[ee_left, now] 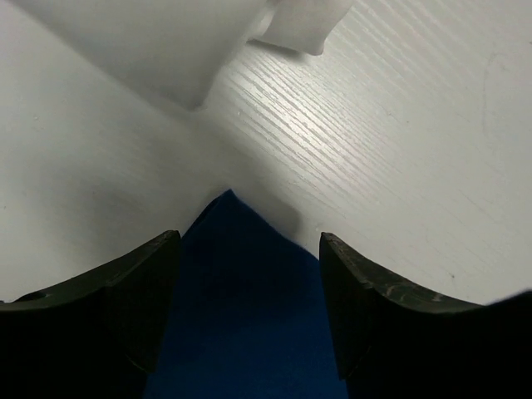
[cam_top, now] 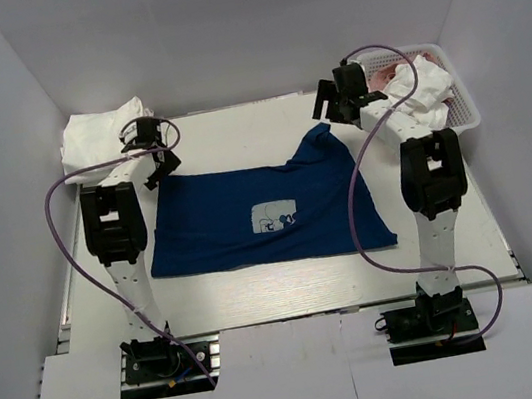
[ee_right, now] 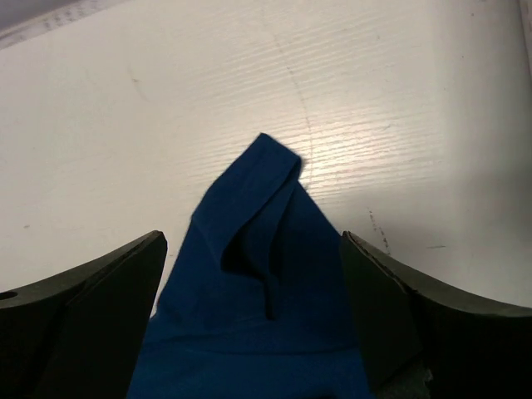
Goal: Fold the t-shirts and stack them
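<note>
A navy blue t-shirt (cam_top: 259, 216) with a small white chest print lies spread on the table. My left gripper (cam_top: 157, 161) is open just above its far left corner (ee_left: 241, 283); the cloth lies between the jaws, not pinched. My right gripper (cam_top: 333, 100) is open just above the far right corner, a raised, creased sleeve tip (ee_right: 266, 274). A folded white t-shirt (cam_top: 99, 133) lies at the far left. White and pink t-shirts (cam_top: 421, 89) sit in the basket.
A white lattice basket (cam_top: 465, 112) stands at the far right corner. White enclosure walls (cam_top: 3, 201) close in on both sides and the back. Purple cables loop beside each arm. A white cloth edge (ee_left: 303, 25) shows in the left wrist view.
</note>
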Tool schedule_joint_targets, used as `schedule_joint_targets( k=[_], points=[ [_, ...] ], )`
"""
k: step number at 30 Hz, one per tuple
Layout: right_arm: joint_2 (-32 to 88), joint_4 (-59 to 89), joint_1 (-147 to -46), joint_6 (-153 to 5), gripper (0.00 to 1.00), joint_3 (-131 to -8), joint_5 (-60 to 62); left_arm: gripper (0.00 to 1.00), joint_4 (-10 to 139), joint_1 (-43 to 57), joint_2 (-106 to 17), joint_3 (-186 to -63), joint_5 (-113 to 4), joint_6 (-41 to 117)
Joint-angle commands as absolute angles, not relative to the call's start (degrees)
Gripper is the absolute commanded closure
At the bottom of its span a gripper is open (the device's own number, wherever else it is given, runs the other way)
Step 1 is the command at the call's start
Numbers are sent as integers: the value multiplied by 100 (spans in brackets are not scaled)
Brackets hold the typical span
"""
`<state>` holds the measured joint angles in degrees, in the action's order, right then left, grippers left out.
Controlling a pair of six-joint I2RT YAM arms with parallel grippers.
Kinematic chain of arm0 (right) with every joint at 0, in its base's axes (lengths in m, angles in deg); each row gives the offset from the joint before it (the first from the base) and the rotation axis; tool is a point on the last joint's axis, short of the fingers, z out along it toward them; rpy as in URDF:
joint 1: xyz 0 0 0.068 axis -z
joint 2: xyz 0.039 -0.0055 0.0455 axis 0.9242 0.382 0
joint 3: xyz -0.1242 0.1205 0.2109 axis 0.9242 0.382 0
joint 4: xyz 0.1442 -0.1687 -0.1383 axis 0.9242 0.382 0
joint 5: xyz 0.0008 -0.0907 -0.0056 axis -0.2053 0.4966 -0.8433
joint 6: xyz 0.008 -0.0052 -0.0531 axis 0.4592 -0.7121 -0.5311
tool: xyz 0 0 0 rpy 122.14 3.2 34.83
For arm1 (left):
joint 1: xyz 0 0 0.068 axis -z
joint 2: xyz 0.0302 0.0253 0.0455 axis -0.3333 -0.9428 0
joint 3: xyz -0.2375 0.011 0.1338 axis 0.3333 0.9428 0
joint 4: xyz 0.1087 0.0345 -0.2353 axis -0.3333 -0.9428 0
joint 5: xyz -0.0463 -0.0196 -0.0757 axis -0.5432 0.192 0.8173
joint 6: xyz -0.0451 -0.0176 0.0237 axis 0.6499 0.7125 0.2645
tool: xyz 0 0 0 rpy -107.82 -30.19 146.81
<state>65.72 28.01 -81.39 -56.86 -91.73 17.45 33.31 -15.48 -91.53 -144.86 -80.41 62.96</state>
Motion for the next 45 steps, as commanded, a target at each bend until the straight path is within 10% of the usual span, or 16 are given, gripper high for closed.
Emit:
schedule_joint_targets(
  k=[1, 5, 15, 23, 29, 45],
  points=[
    [6818, 3181, -8099, -5651, 10, -9567, 2186, 24, 3223, -1534, -9268, -14797, -8147, 6255],
    [6994, 3040, -8090, -5624, 10, -9479, 2073, 31, 3162, -1534, -9584, -14955, -8200, 6255],
    [8030, 3076, -8099, -5598, 10, -10375, 1273, 100, 2950, -1534, -9691, -14983, -8077, 6255],
    [8032, 2953, -8116, -5466, 32, -10174, 745, 100, 3283, -1534, -9226, -14412, -8209, 6149],
    [7733, 2548, -8143, -5536, 98, -9725, 621, 100, 3469, -1534, -9006, -14297, -8209, 6044],
    [4289, 1722, -8169, -5695, 100, -6116, 622, 100, 4233, -1481, -7064, -12566, -8218, 6097]
  ],
)
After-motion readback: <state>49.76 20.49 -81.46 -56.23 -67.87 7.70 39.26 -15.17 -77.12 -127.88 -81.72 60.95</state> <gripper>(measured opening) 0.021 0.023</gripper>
